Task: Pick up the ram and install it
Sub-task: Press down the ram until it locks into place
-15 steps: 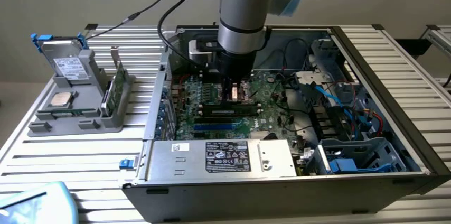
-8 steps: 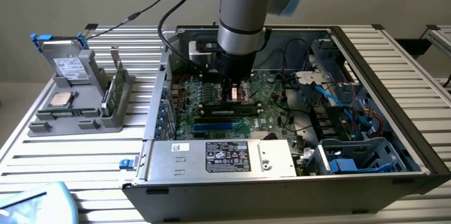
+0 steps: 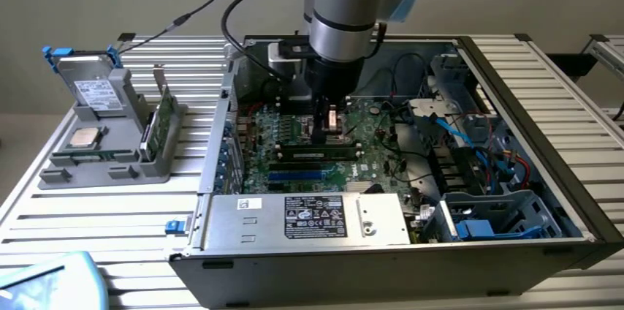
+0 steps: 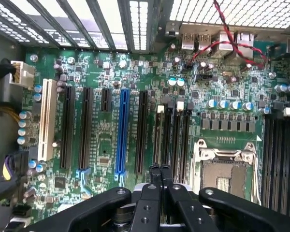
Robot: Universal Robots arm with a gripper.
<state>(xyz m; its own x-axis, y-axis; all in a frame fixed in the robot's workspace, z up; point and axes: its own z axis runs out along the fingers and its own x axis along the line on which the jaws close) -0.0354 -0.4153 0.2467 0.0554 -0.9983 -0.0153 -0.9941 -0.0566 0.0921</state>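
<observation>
The ram (image 3: 317, 153) is a long narrow dark-green stick standing on edge in a memory slot of the motherboard (image 3: 375, 160), next to the processor socket (image 4: 222, 169). In the wrist view the ram (image 4: 158, 140) is a thin strip seen edge-on between black slots. My gripper (image 3: 326, 134) hangs straight down inside the open computer case, its tip just above the stick. Its fingers are shut together with nothing between them, and the gripper (image 4: 159, 168) sits in line with the stick's top edge. I cannot tell whether it touches the stick.
The case wall (image 3: 219, 127) and the silver power supply (image 3: 307, 218) hem the board in. Blue and red cables (image 3: 478, 149) and drive cages fill the exterior view's right. Outside the case, a grey holder (image 3: 58, 176) carries a processor chip (image 3: 88, 137), a drive (image 3: 98, 94) and a bracketed green card (image 3: 161, 123).
</observation>
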